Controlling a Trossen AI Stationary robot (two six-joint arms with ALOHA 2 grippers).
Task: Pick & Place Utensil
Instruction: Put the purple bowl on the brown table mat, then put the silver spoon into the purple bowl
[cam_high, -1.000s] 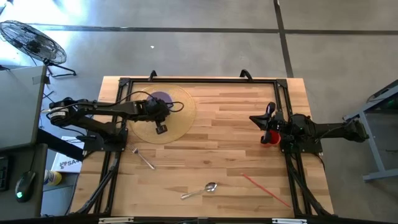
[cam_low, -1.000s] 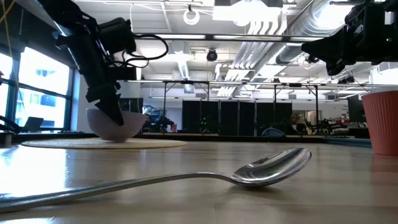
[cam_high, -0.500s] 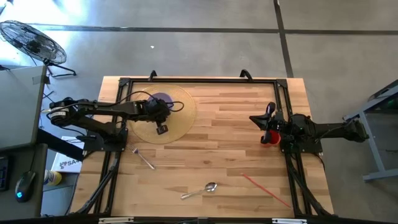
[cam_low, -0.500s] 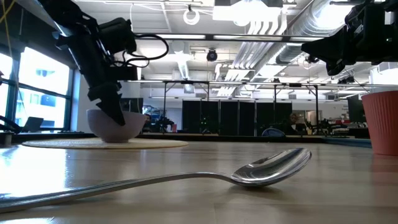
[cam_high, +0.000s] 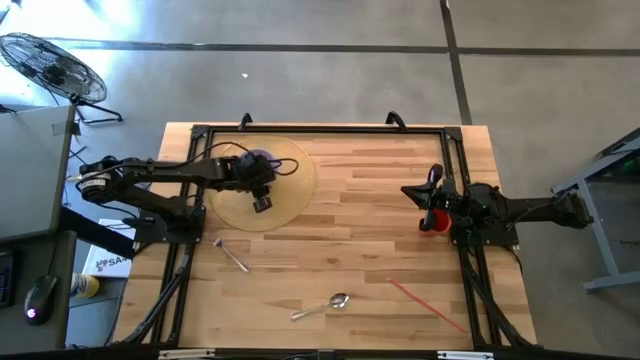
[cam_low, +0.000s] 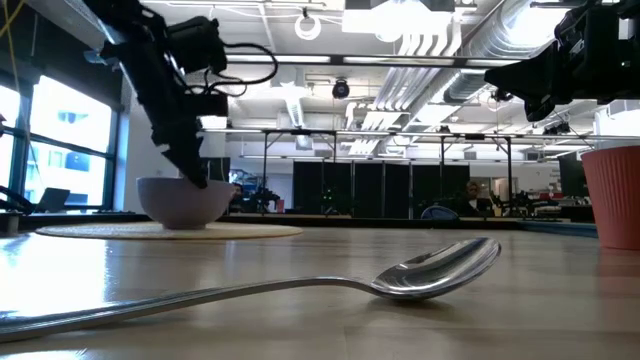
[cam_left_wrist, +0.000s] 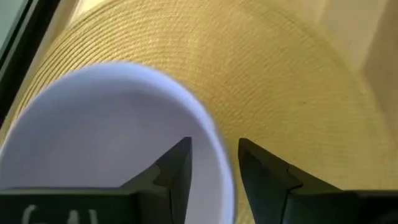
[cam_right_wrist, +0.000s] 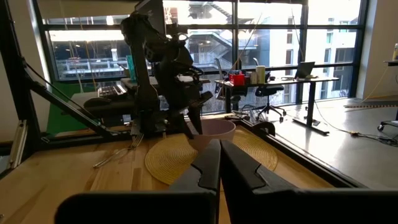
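Note:
A pale lavender bowl (cam_high: 260, 157) (cam_low: 185, 201) (cam_left_wrist: 93, 137) (cam_right_wrist: 216, 130) sits level by its base on a round woven mat (cam_high: 292, 188) (cam_low: 170, 230) (cam_left_wrist: 286, 81). My left gripper (cam_high: 254, 176) (cam_low: 195, 178) (cam_left_wrist: 214, 155) is open over the bowl's near rim, pointing down. A metal spoon (cam_high: 320, 306) (cam_low: 430, 270) lies flat near the table's near edge, and a fork (cam_high: 232, 255) lies near the left side. My right gripper (cam_high: 408, 190) (cam_right_wrist: 219, 155) is shut and waits at the table's right side beside a red cup (cam_high: 429, 223) (cam_low: 612, 195). My left gripper stands astride the bowl's rim (cam_left_wrist: 221, 162) from above, one finger (cam_left_wrist: 177, 165) inside the bowl and one (cam_left_wrist: 264, 168) outside. I cannot tell whether either finger touches the rim. The bowl rests on the mat.
A thin red stick (cam_high: 425, 300) lies near the table's near right corner. A black frame (cam_high: 320, 130) runs along the table's far edge and both sides. The middle of the wooden table (cam_high: 360, 220) is bare between mat and cup.
The bowl, tilted and raised on one side a second ago, has come down and now sits level on the mat. My left gripper has moved up a little and slightly toward the far edge while the bowl stayed on the mat.

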